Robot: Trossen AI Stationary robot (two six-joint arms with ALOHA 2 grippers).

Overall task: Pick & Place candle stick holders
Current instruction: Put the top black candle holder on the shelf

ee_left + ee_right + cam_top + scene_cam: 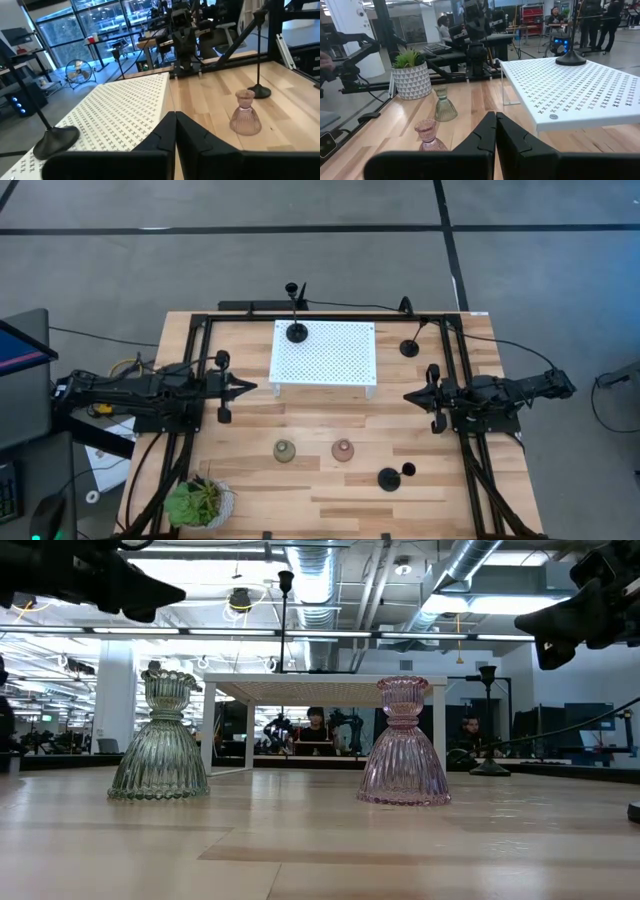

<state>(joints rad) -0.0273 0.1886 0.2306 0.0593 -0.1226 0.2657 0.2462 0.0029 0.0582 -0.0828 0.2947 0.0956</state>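
High view: 1 black holder (297, 332) stands on the white perforated shelf (345, 365), pink holder (343, 450) and olive holder (285, 450) on the wood.

Low view: both look like ribbed glass, probably heavy, slippery, fragile; grip the narrow neck.

Wrist views: left gripper (175, 122) and right gripper (495, 122) pressed together, empty.

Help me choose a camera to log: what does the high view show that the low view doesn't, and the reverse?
Only the high view shows the potted plant and the black holder near the front edge. Only the low view shows the people in the room behind and the holders' ribbed glass. Both show the olive-green holder, the pink holder and the white perforated stand.
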